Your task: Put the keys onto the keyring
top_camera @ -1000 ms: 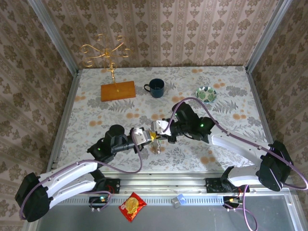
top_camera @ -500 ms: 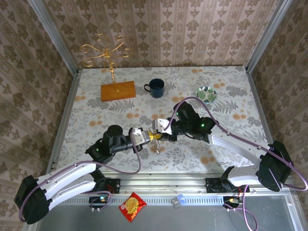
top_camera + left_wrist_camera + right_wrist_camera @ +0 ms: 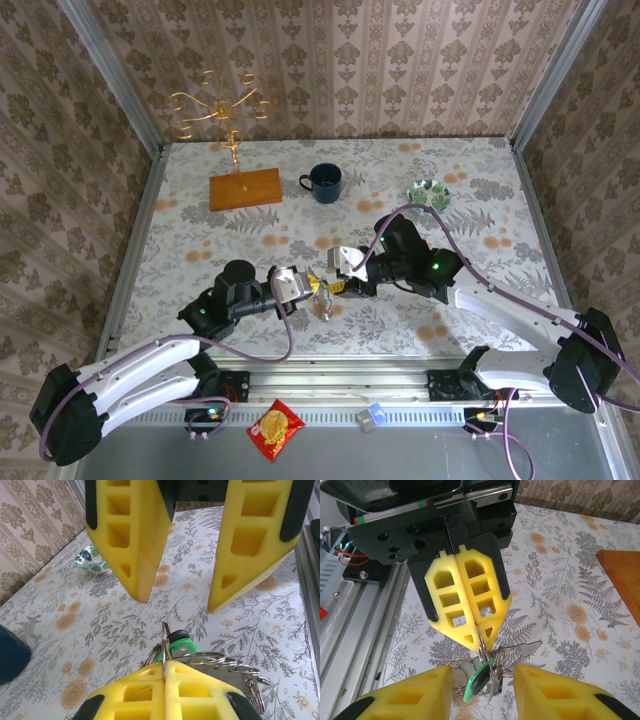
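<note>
"Two loose bits lie nearest, on the metal rail at 6 o'clock of the grippers: a red snack packet (image 3: 275,428) and a small blue piece (image 3: 372,415). What else is around?"

"Farther out on the table (image 3: 200,250), the mug (image 3: 324,182) stands at 12 o'clock. The wooden board (image 3: 245,188) is at 11 with the gold wire stand (image 3: 215,108) behind it, and the patterned bowl (image 3: 428,195) is at 2. All but the bowl are well apart from the arms."

"Where is the keyring?"

"It is pinched edge-on in the left gripper (image 3: 165,662), whose yellow fingers press together on it. The keyring (image 3: 164,637) sticks out past the tips. The green-headed key (image 3: 179,646) hangs on the bunch just beyond them, with more wire rings at its 3 o'clock."

"And the right gripper?"

"In the top view the right gripper (image 3: 177,602) faces the left one from 3 o'clock. Its jaws stand about half apart and hold nothing. From the left wrist, the bunch is clear of both its tips, in line with the gap between them."

"What has changed?"

"A second ago the right jaws were closed up against the left tips at the bunch. They have since parted, and the arm has drawn back toward 3 o'clock. The left grip stays as it was."
</note>
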You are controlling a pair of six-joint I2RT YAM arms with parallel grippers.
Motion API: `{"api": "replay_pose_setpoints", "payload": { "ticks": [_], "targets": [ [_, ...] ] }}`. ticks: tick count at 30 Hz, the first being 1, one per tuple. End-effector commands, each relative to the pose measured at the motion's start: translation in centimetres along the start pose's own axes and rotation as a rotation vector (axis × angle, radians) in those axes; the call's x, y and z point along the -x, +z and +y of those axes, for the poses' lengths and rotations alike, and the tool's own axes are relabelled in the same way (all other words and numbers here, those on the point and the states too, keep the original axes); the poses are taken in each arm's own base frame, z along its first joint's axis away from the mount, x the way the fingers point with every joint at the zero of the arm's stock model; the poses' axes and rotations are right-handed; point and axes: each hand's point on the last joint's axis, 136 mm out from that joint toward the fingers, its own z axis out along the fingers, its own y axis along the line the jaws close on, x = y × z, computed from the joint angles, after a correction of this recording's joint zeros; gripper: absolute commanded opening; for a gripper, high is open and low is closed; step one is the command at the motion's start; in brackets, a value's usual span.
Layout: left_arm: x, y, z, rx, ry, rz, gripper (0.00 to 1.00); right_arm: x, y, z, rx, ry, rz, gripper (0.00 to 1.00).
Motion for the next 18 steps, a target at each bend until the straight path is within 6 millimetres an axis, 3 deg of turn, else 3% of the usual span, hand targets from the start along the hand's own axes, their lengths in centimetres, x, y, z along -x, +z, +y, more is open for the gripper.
{"api": "replay_pose_setpoints", "payload": {
  "ticks": [1, 11, 18],
  "targets": [
    [1.4, -0.2, 0.2, 0.003, 0.026, -0.059, 0.0, 0.0, -0.1, 0.2, 0.004, 0.026, -0.019, 0.37],
    [1.6, -0.2, 0.1, -0.006, 0.036, -0.066, 0.0, 0.6, 0.7, -0.5, 0.01, 0.016, -0.022, 0.33],
    [1.6, -0.2, 0.0, -0.015, 0.038, -0.067, 0.0, 0.7, 1.0, -0.5, 0.022, 0.014, -0.023, 0.22]
  ]
}}
